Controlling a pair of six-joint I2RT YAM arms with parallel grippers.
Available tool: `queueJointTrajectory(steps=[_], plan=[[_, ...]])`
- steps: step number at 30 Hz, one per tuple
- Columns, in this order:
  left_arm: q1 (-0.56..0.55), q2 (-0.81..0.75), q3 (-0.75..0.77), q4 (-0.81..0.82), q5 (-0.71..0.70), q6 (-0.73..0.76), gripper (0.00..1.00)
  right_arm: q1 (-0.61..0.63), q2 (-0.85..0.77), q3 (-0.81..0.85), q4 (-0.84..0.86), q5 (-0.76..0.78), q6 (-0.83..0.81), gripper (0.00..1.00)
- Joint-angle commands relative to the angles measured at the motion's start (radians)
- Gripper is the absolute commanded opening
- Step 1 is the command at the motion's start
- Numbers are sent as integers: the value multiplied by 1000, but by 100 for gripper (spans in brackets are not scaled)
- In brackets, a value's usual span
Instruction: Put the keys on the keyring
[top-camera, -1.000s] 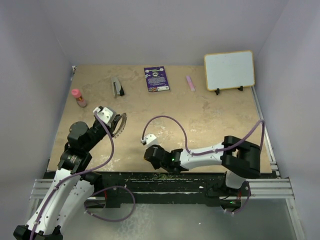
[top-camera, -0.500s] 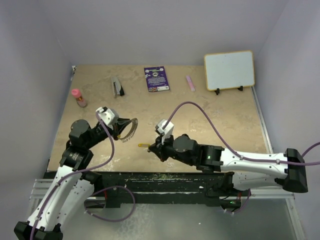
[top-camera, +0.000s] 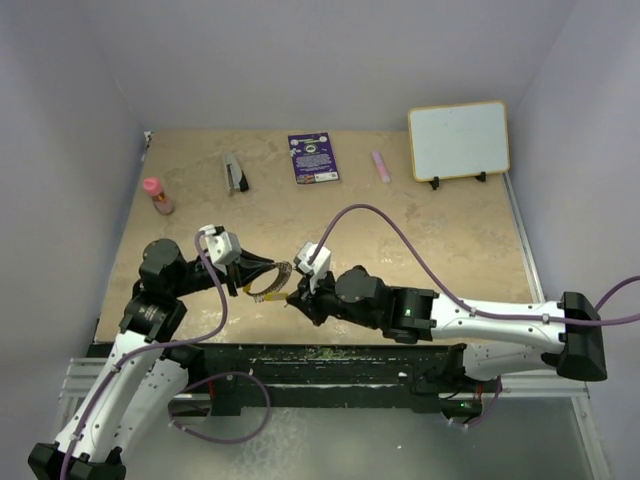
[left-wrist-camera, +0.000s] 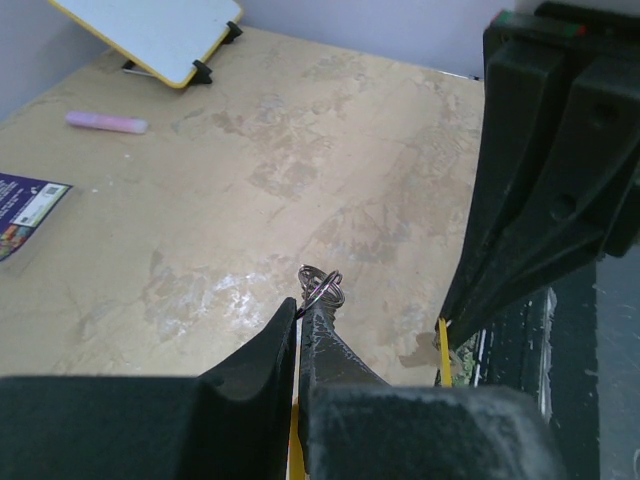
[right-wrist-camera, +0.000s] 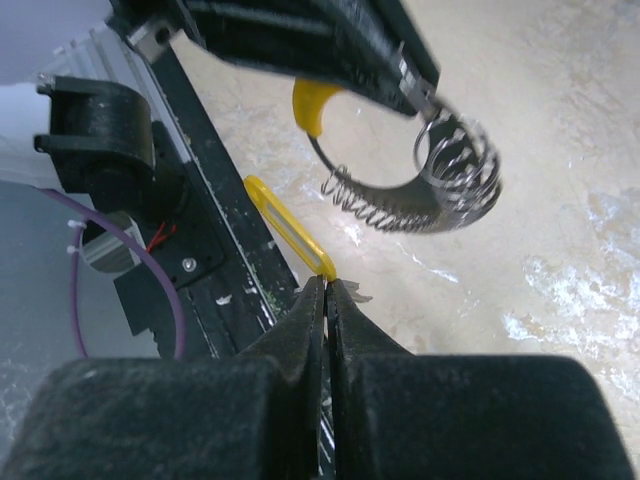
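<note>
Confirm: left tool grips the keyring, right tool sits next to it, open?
Not quite. The right tool is shut, pinching a yellow loop, as the right wrist view shows. The left tool does grip the keyring, with the right tool next to it.

Soft, even light came down from above, and the worktop (top-camera: 420, 240) was bright with only faint shadows. Up close, the left pincer (left-wrist-camera: 300, 312) loomed black and blurred. So did the right pincer (right-wrist-camera: 325, 288), while glints sparkled on the keyring (right-wrist-camera: 440, 195).
</note>
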Motion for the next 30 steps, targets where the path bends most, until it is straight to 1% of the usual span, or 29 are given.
queueJointTrajectory(steps=[1, 6, 12, 17, 22, 27, 30], plan=[[-3, -1, 10, 5, 108, 17, 3, 5, -61, 15, 99, 24, -64, 0], [-15, 4, 14, -2, 145, 22, 3, 6, -20, 76, 81, 20, -104, 0], [-24, 3, 22, -35, 115, 45, 3, 8, 15, 116, 112, 13, -145, 0], [-27, 3, 24, -39, 135, 41, 3, 8, 3, 116, 125, 64, -167, 0], [-28, -3, 25, -16, 180, 4, 3, 8, 10, 157, 115, 103, -170, 0], [-31, -3, 31, -47, 178, 27, 3, 8, 31, 181, 114, 123, -173, 0], [-32, -6, 38, -35, 181, 8, 3, 8, 44, 191, 92, 106, -169, 0]])
